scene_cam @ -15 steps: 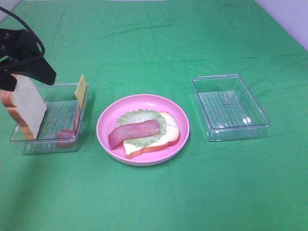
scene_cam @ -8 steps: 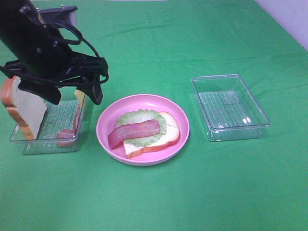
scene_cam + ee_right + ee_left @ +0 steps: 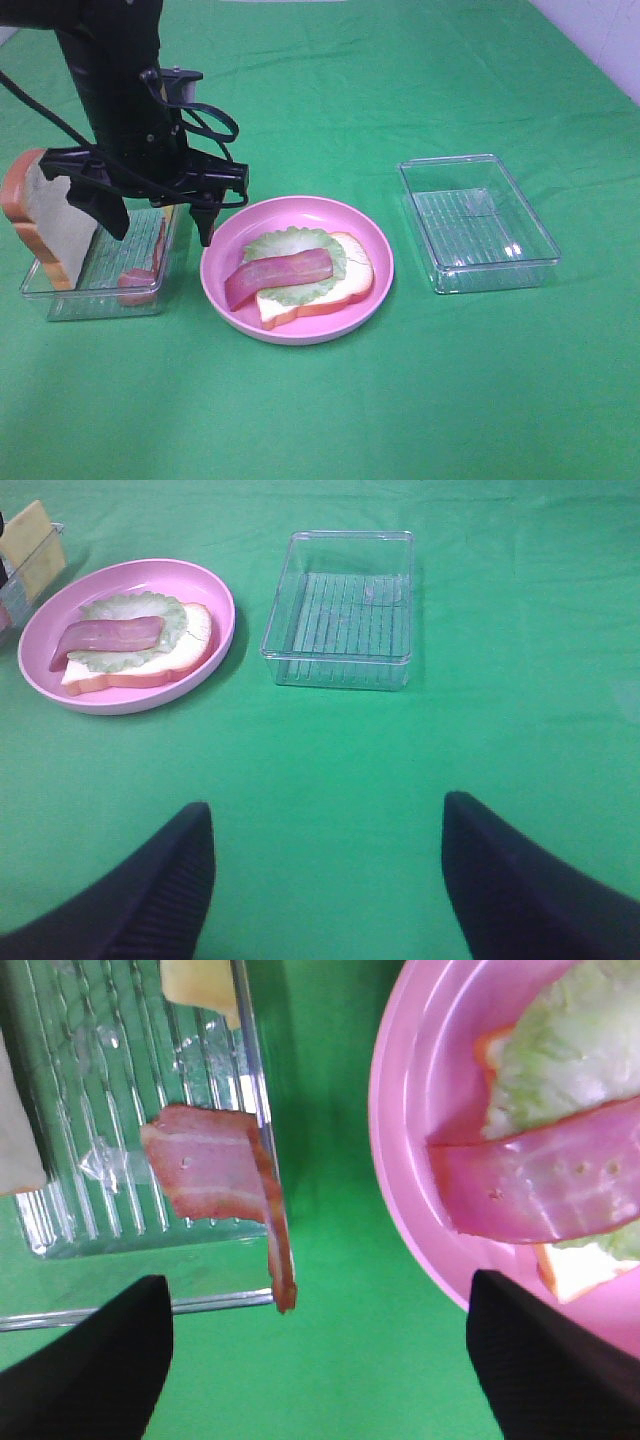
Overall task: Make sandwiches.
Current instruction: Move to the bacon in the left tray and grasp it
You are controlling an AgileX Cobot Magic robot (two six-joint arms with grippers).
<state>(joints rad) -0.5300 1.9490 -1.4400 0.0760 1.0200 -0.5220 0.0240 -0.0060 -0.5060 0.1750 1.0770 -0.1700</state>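
Two end effectors, both spread wide, both with nothing held. Left end effector (image 3: 158, 218) poised low across the right wall of the left tray (image 3: 100, 300), one fingertip over the tray, the other over the gap toward the pink plate (image 3: 375, 250). Right end effector (image 3: 325, 880) over bare table (image 3: 330, 740) on the near side, well apart from everything, seen only from its own wrist.

Half-built sandwich (image 3: 300, 275) on the plate, mid-scene: bread underneath, then lettuce, one meat strip on top. Waiting in the left tray: second bread slice (image 3: 55, 225) upright at the left wall, spare meat strip (image 3: 205, 1165) propped against the right wall, cheese square (image 3: 200, 980) at the far right corner.

Probably reaching for cheese or meat next. Likely trouble: with the fingers straddling that wall, risk of jamming one on the rim in a straight descent, shoving the light tray or bumping the plate. Thin cheese close against clear plastic, easy to pinch badly and drop short of the stack.
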